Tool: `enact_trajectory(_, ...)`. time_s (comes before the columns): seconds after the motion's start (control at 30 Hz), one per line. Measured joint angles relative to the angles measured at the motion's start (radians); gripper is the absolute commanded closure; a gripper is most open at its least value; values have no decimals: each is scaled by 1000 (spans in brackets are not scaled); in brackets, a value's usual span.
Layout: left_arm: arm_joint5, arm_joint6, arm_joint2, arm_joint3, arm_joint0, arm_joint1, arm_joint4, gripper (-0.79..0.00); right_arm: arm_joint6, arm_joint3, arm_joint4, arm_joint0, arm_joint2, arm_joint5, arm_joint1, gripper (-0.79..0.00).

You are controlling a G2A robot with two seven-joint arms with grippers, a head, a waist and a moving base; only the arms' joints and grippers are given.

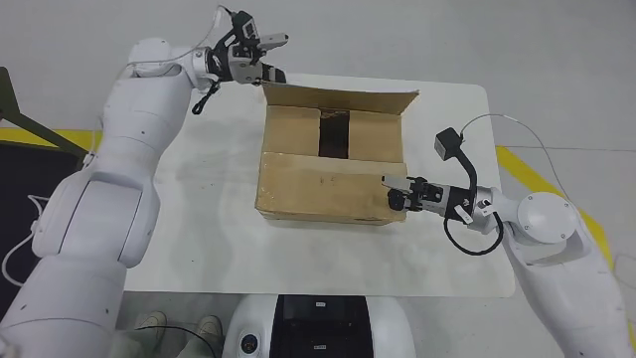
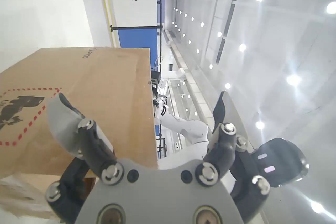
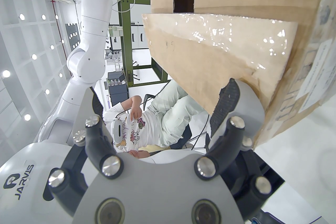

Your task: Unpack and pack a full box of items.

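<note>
A brown cardboard box stands in the middle of the white table. Its far flap is raised, and its taped near flap is folded in over the inner flaps. A dark gap shows between the two inner flaps. My left gripper is open at the far left corner, one finger against the far flap's printed outer face. My right gripper is open at the near right corner, with one pad against the near flap's end.
The box takes up the table's middle. Bare table top lies to its left, to its right and along the front edge. Grey floor with yellow tape surrounds the table.
</note>
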Motion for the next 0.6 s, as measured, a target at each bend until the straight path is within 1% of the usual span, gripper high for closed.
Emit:
enact_trajectory(0.23,33,1,55,-110,62,35,40,-785,0,0,0,0,0,0,0,-785)
enact_trajectory(0.4,55,1,90,-157,91,59,19,-785,0,0,0,0,0,0,0,-785)
enact_trajectory(0.6,57,1,128,-190,106,84,-2,-785,0,0,0,0,0,0,0,-785)
